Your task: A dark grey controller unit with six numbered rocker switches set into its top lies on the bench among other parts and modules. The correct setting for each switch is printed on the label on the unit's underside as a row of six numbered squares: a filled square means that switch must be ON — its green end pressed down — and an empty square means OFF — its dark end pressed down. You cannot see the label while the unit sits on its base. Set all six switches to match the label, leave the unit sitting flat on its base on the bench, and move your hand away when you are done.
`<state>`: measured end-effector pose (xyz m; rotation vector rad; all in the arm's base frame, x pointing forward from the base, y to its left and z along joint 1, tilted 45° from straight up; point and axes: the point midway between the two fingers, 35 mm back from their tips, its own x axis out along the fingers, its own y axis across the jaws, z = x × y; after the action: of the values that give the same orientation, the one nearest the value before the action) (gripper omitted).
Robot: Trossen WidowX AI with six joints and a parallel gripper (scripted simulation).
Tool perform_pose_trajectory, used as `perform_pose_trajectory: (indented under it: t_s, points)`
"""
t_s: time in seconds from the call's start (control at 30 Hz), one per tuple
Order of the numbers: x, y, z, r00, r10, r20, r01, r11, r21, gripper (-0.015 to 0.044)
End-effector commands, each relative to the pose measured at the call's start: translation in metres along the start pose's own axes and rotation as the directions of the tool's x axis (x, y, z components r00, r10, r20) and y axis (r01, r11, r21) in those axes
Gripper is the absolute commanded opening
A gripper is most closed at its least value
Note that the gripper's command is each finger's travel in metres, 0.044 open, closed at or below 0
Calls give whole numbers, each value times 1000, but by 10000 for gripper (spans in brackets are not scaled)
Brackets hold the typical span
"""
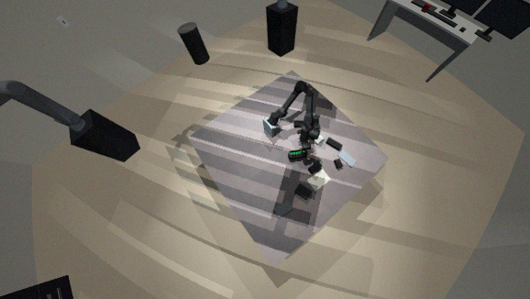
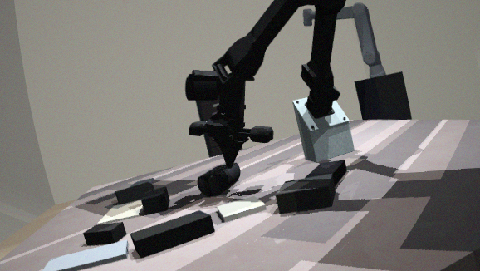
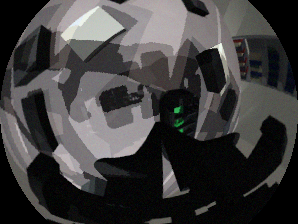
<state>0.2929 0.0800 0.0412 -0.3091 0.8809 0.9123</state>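
The dark controller unit [image 1: 297, 154] [image 2: 218, 179] [image 3: 171, 99] lies on the bench. Its rounded end faces the exterior view. In the top view a row of green switch ends shows along it; the wrist view shows a few green patches. Which switches are on cannot be read, and the label is not visible. I cannot tell whether the unit sits fully flat. My gripper [image 1: 306, 147] [image 2: 230, 166] [image 3: 158, 124] is shut and empty, pointing down. Its tips are at the unit's upper edge in the exterior view; whether they touch is unclear.
A white plate [image 1: 319, 139] [image 2: 241, 209] and a long black block [image 1: 334, 144] [image 2: 172, 234] lie near the unit. A cream plate [image 1: 319, 179], a pale blue plate [image 1: 347, 159] [image 2: 89, 257] and several dark blocks lie around. The arm's pale pedestal [image 1: 270, 128] [image 2: 330, 139] stands behind.
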Motion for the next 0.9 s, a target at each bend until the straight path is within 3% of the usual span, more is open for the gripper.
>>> perform_pose_trajectory:
  t_s: [0.0, 0.13, 0.37, 0.6, 0.87]
  points:
    - [-1, -2, 2, 1000, 0, 0, 0, 1000, -1, 0]
    - [-1, -6, -2, 1000, 11, -11, -11, 1000, -3, 0]
    - [-3, -36, -50, 988, 143, -65, -144, 990, -5, 0]
    - [-12, -55, -95, 961, 276, -8, -276, 961, 1, 0]
    - [-12, -57, -100, 958, 287, 2, -287, 958, 1, 0]
